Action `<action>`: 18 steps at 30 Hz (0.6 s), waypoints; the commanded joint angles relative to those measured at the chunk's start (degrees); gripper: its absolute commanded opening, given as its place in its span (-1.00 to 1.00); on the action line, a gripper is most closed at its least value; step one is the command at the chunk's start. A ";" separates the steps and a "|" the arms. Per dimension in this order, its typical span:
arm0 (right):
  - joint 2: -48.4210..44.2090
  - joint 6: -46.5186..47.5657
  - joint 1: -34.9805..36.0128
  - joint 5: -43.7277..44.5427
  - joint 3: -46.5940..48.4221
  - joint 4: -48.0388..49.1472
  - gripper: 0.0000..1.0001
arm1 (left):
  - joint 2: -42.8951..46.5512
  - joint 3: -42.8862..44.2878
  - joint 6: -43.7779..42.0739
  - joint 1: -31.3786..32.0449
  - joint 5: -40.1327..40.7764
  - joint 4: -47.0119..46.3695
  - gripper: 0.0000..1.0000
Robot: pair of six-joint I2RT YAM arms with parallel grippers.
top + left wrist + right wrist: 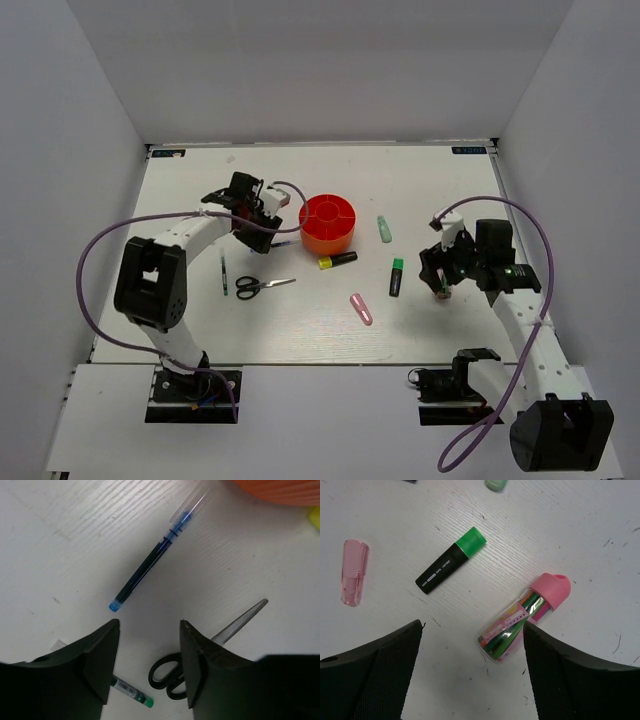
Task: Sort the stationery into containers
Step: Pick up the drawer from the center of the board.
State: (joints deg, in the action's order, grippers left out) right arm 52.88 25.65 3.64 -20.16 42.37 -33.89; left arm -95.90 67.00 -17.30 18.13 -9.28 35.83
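The red-orange organizer (327, 222) stands mid-table; its edge shows in the left wrist view (280, 490). My left gripper (262, 228) (150, 625) is open and empty, hovering left of the organizer. Below it lie a clear blue-ink pen (152, 562), the black-handled scissors (262, 286) (172, 677) and the thin dark pen (224, 272) (131, 692). My right gripper (440, 275) (473, 625) is open above the pink-capped clear tube (515, 625), which lies between the fingers, near the right one. The green-capped marker (396, 276) (451, 560), pink highlighter (361, 308) (354, 572), pale green highlighter (384, 229) and yellow-capped marker (337, 260) lie on the table.
White walls enclose the table (200, 330) on the left, back and right. The left arm's purple cable (100, 250) loops out past the table's left edge. The right arm's cable (540, 235) arcs near the right wall.
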 commanded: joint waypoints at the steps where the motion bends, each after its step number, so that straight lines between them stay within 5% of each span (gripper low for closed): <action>1: -2.00 1.51 0.23 -2.77 -2.56 3.92 0.64 | -2.61 4.18 -5.72 0.33 -3.99 0.99 0.17; 2: -1.65 1.86 0.23 -3.82 -2.56 3.83 0.20 | -3.32 5.32 -7.03 0.50 -3.65 0.30 0.17; 4: -0.42 1.69 0.32 -3.92 -1.94 3.22 -0.24 | -5.52 6.29 -7.92 0.77 -3.73 0.29 0.12; 18: 2.31 1.25 0.23 -0.40 -1.68 3.39 -0.34 | -15.99 10.87 -10.47 2.52 -2.59 -0.41 -0.08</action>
State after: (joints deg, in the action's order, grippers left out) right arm 54.76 26.65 3.77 -20.97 40.38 -31.51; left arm -113.19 77.95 -26.76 20.40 -11.29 36.71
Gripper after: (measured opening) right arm 0.335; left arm 0.466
